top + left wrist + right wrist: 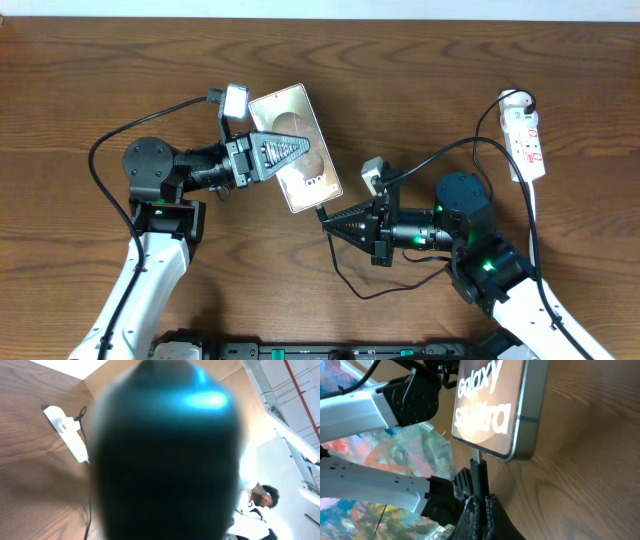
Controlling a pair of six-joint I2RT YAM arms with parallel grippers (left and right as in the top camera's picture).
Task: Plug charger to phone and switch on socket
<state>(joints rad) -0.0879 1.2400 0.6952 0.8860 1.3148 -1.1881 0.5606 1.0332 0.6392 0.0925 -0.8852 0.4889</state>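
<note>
Two jobs on this one and neither looks finished, as far as I can tell. Right end effector (336, 222) is pinched tight on the black plug of the charger (478, 477), pointing it up at the near edge of the phone (490, 405). The metal tip meets that edge right about where the port should be, but bare metal shows between plug and phone, so I'd guess it's lined up or barely started, not seated. Left end effector (280, 155) is clamped on the phone, holding it tilted off the surface (420, 80) a bit left of centre. Its own wrist view has a dark blur in the middle, so that's judged from overhead. The socket (526, 140) lies at the far right, well apart from both arms, nobody near it. Can't read its switch from here, so I'm assuming it's not on yet. So left to do: push the plug home, then go flip the switch.
</note>
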